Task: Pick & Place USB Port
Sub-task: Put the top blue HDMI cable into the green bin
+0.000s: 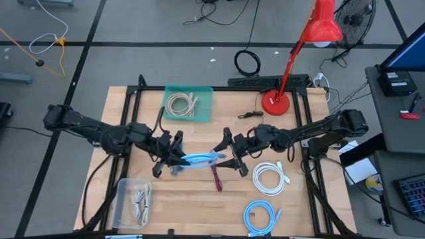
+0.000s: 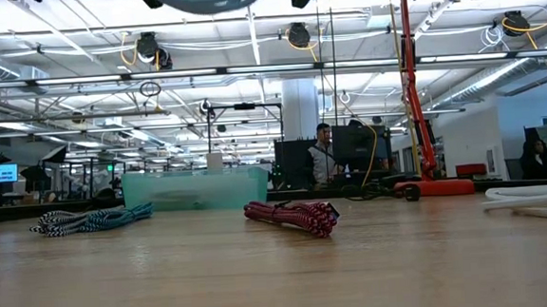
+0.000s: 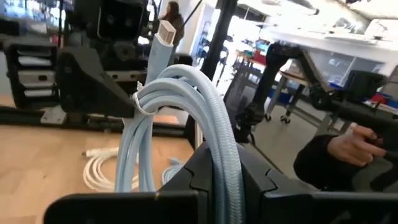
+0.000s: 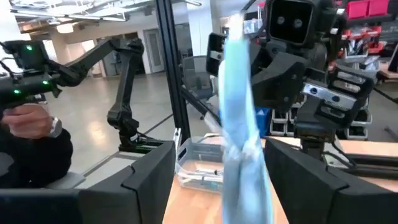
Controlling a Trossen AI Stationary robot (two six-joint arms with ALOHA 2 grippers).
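A light-blue coiled USB cable [image 1: 201, 159] hangs in the air between my two grippers, well above the table. A tie [image 3: 139, 104] binds the coil, and its plug [image 3: 165, 32] sticks out at the end away from my left gripper. My left gripper [image 1: 174, 157] is shut on the coil's left end. My right gripper [image 1: 229, 158] faces it from the right and is open. Its fingers [image 4: 149, 177] stand wide on either side of the coil's other end [image 4: 239, 124] without touching it. My left gripper pinches the bend of the coil's loops [image 3: 225, 163] between its two fingers. The fingers come in level from the table's left. The coil is lifted clear of the table and reaches out level toward my right gripper.
A red-and-black cable [image 1: 217, 176] lies below the grippers, a striped teal one [image 2: 92, 219] near it. White [image 1: 269, 178] and blue [image 1: 260, 216] coils lie near right. A teal bin [image 1: 189, 104] stands at the far edge, a clear box [image 1: 133, 202] near left, a red lamp [image 1: 279, 101] far right.
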